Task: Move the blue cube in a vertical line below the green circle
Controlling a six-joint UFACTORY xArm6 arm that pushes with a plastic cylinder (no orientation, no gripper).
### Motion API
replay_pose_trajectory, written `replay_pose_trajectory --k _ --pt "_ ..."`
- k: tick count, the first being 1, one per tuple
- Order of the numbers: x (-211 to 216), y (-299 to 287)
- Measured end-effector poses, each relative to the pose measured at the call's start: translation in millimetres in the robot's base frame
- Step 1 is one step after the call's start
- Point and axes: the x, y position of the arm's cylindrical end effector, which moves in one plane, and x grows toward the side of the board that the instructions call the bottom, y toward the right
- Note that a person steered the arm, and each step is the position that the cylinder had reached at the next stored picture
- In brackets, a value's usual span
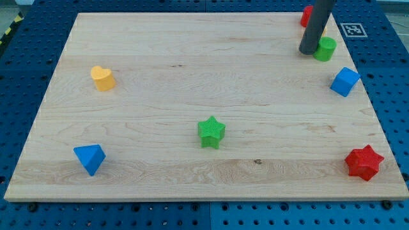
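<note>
The blue cube (345, 82) sits near the board's right edge. The green circle (325, 48) stands above it and a little to the left, near the view's top right. My tip (308, 51) is on the board right beside the green circle, on its left side, touching or nearly touching it. The tip is up and to the left of the blue cube, apart from it. The rod rises out of the view's top.
A red block (307, 15) shows partly behind the rod at the top right. A red star (364, 162) lies at the bottom right, a green star (211, 132) in the middle, a blue triangle (89, 158) at the bottom left, a yellow heart (102, 78) at the left. The wooden board (192, 64) lies on a blue pegboard.
</note>
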Motion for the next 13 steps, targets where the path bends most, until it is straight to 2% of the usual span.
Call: replay_pose_trajectory --k 1,3,4,5,6,7,9,11,13 --pt "10 -7" --pt "85 -31" --pt "122 -8" --pt "134 49" --pt "134 118" --pt "135 130" --pt "135 64" --pt "121 80" --pt "117 59"
